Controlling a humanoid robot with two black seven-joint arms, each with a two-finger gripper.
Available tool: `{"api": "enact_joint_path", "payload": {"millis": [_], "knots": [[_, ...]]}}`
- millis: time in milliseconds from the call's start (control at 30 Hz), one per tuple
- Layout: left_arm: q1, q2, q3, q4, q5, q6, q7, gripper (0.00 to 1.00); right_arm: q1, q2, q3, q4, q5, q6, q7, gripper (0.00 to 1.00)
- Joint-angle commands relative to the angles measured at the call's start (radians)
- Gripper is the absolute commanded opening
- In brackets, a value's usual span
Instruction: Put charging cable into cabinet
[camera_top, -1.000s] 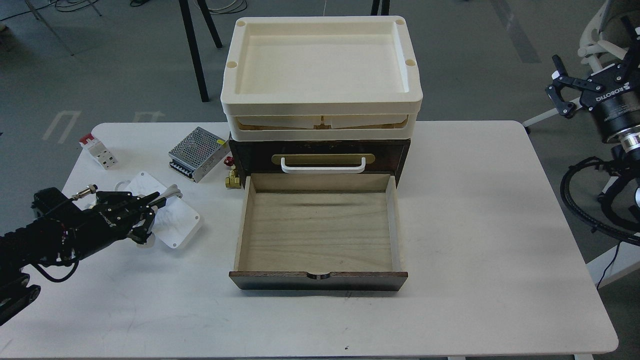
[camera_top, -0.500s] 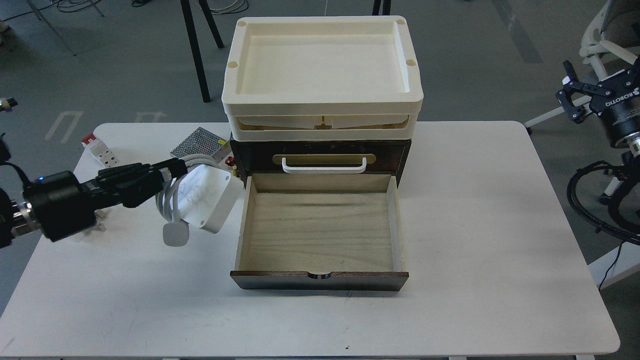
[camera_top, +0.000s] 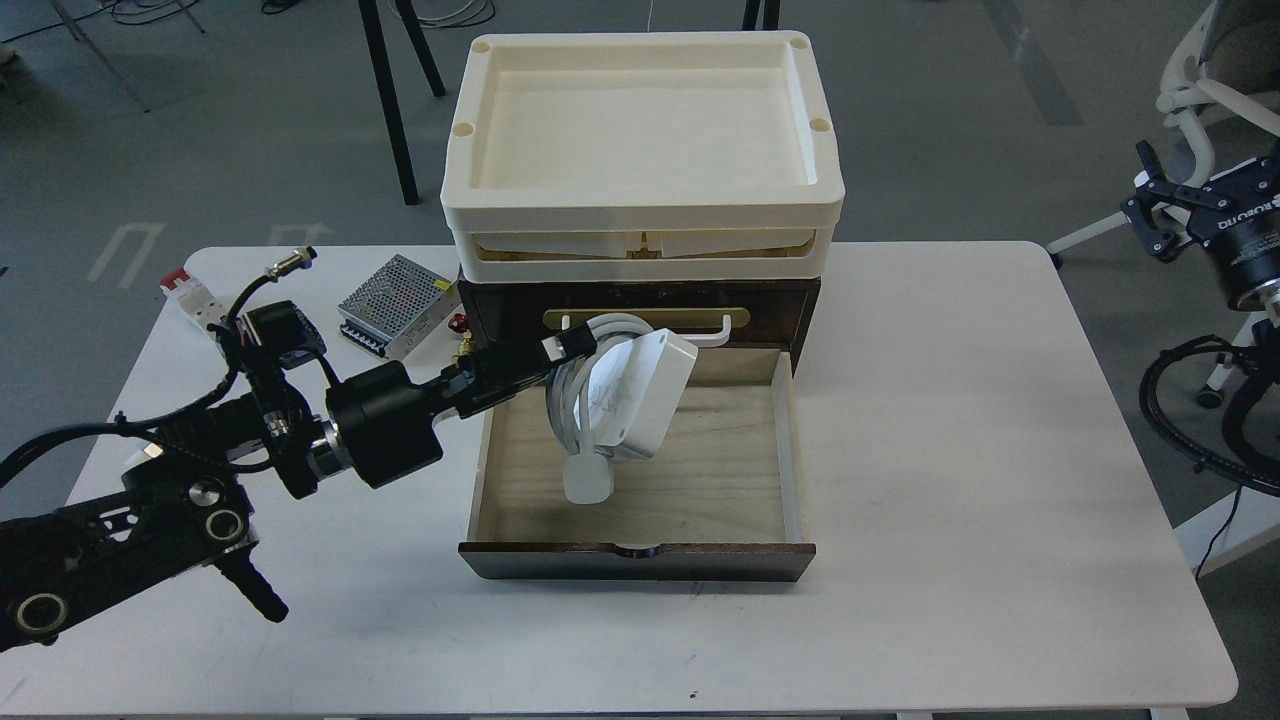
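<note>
The charging cable (camera_top: 635, 395) is a flat white block with grey scribbles and a white cord wrapped round its middle. It hangs tilted above the open drawer, its plug (camera_top: 586, 483) dangling below. My left gripper (camera_top: 572, 345) is shut on the cord at the block's upper left. The cabinet (camera_top: 640, 300) is a dark brown box with a white handle (camera_top: 725, 325) and cream trays (camera_top: 640, 150) stacked on top. Its light-wood drawer (camera_top: 700, 470) is pulled out toward me. My right gripper (camera_top: 1150, 205) is open, raised off the table's right edge.
A metal mesh power supply box (camera_top: 395, 305) lies left of the cabinet. A red and white breaker (camera_top: 190, 295) is at the table's far left. Small brass and red fittings (camera_top: 460, 335) sit by the cabinet's left side. A chair base stands at right.
My left gripper lifted the charging cable off the table and carried it right, from beside the drawer to above its inside. My right arm drew back slightly to the right.
</note>
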Motion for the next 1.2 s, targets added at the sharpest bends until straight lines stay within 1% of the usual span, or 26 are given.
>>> {"api": "enact_joint_path", "payload": {"millis": [0,100,267,367,467,567,633,667,700,733,767,800,867,967,1067,1100,1167], "knots": [[0.003,-0.047,0.013,0.088,0.068,0.004,0.000,0.00,-0.005,0.001,-0.003,0.000,0.000,0.000,0.000,1.00],[0.003,-0.079,0.015,0.143,0.112,0.017,0.000,0.00,-0.006,0.001,-0.004,0.000,0.000,0.000,0.000,1.00],[0.004,-0.104,0.015,0.183,0.114,0.018,0.000,0.00,-0.006,-0.004,-0.001,0.000,0.000,0.000,-0.001,1.00],[0.003,-0.150,0.015,0.246,0.117,0.018,0.000,0.00,-0.006,-0.007,-0.001,0.000,0.000,0.000,0.000,1.00],[0.003,-0.159,0.015,0.274,0.132,0.018,0.000,0.00,-0.006,-0.008,0.000,0.002,0.000,0.000,0.000,1.00],[0.004,-0.156,0.015,0.275,0.134,0.017,0.000,0.05,-0.005,-0.008,0.000,0.002,0.000,0.000,0.000,1.00],[0.004,-0.155,0.015,0.277,0.134,0.015,0.000,0.16,-0.006,-0.008,0.002,0.002,0.000,0.000,0.000,1.00],[0.003,-0.154,0.015,0.277,0.132,0.015,0.000,0.23,-0.006,-0.008,0.002,0.002,0.000,0.000,0.000,1.00],[0.003,-0.154,0.015,0.277,0.132,0.015,0.000,0.36,-0.006,-0.007,0.002,0.002,0.000,0.000,0.000,1.00],[0.003,-0.156,0.013,0.277,0.132,0.012,0.000,0.61,-0.006,-0.007,0.002,0.003,0.000,0.000,-0.001,1.00],[0.003,-0.159,0.010,0.277,0.123,0.016,0.000,0.90,-0.006,-0.005,0.002,0.003,0.000,0.000,0.000,1.00],[0.003,-0.161,0.007,0.277,0.122,0.015,0.000,0.95,-0.006,-0.005,0.002,0.003,0.002,0.000,0.000,1.00],[0.000,-0.164,0.000,0.274,0.120,0.009,0.000,1.00,-0.006,-0.005,0.002,0.005,0.002,0.000,0.000,1.00],[-0.006,-0.158,-0.023,0.268,0.067,-0.014,0.000,1.00,-0.005,-0.004,0.005,0.008,0.002,0.000,0.000,1.00],[-0.002,-0.125,-0.135,0.263,-0.115,-0.022,0.000,1.00,-0.002,-0.002,0.019,0.012,0.002,0.000,0.000,1.00],[0.004,-0.100,-0.190,0.256,-0.200,-0.039,0.000,1.00,0.003,0.001,0.023,0.014,0.002,0.000,0.000,1.00],[0.023,-0.037,-0.284,0.256,-0.374,-0.138,0.000,1.00,0.013,0.002,0.023,0.014,0.002,0.000,0.000,1.00]]}}
